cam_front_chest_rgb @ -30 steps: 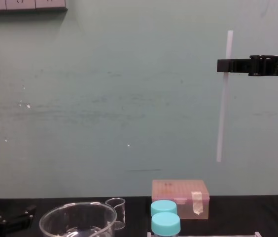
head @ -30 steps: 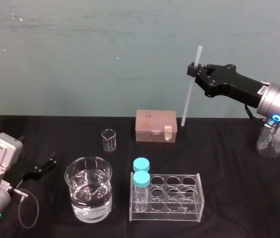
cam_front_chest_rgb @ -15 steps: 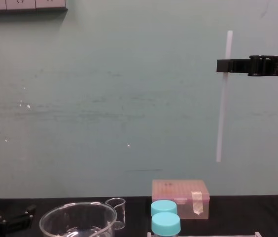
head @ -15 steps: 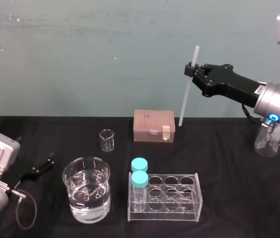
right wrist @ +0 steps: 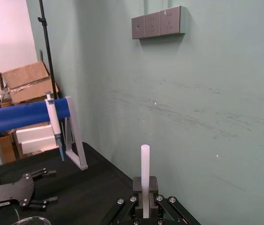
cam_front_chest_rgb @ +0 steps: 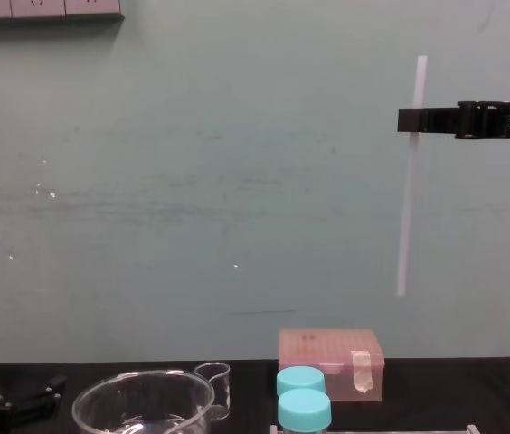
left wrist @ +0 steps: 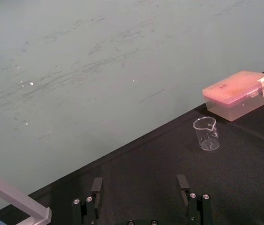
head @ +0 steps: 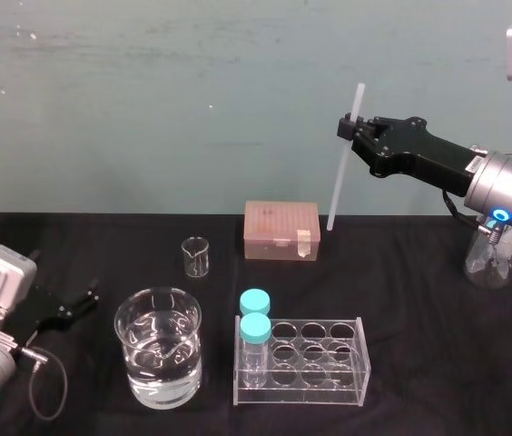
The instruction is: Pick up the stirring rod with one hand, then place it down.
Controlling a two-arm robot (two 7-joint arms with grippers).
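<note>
1. grip report: right pincer (head: 348,127) is up high on the right, clamped tight on the stirring rod (head: 341,173) near its top end.
2. rod hangs nearly upright, slightly tilted, its lower tip in the air, up and to the right of the pink box (head: 281,230) and clear of the black worktop (head: 401,272).
3. nearer the robot: small beaker (head: 196,256), big beaker (head: 160,357) with clear liquid, clear rack (head: 315,363) with two blue-capped bottles (head: 256,318).
4. left pincer (head: 79,304) sits low at the worktop's left side, jaws spread wide, nothing between them.
</note>
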